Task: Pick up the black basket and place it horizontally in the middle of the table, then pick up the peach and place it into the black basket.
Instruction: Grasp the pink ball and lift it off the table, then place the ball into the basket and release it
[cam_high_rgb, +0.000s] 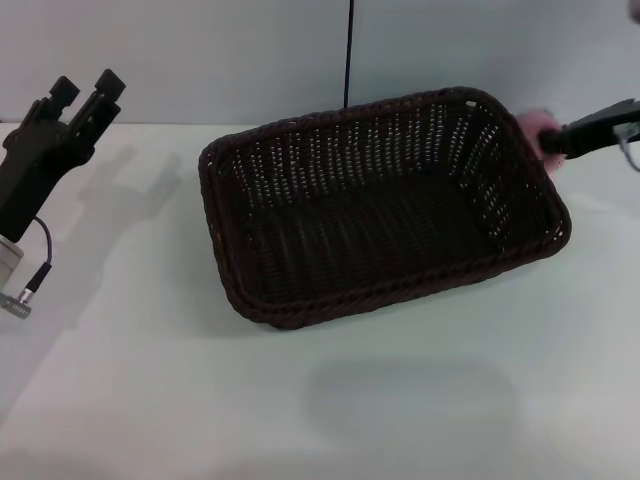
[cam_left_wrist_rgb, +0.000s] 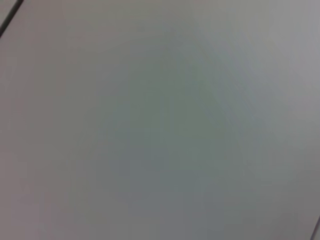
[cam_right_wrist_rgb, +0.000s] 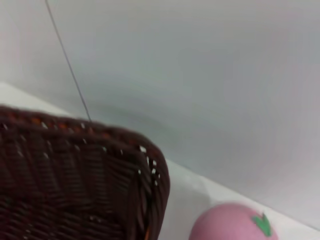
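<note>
The black basket (cam_high_rgb: 370, 215) lies lengthwise across the middle of the white table (cam_high_rgb: 400, 410), slightly skewed and empty. The pink peach (cam_high_rgb: 533, 126) is just outside the basket's far right corner. My right gripper (cam_high_rgb: 558, 142) reaches in from the right edge and overlaps the peach. In the right wrist view the peach (cam_right_wrist_rgb: 232, 224), with its green leaf mark, is held above the table beside the basket's corner (cam_right_wrist_rgb: 145, 175). My left gripper (cam_high_rgb: 85, 88) is raised at the far left, open and empty, well away from the basket. The left wrist view shows only blank surface.
A thin black cable (cam_high_rgb: 348, 50) hangs down the pale wall behind the basket; it also shows in the right wrist view (cam_right_wrist_rgb: 67, 65). A cable and connector (cam_high_rgb: 25, 290) hang off the left arm. White tabletop stretches in front of the basket.
</note>
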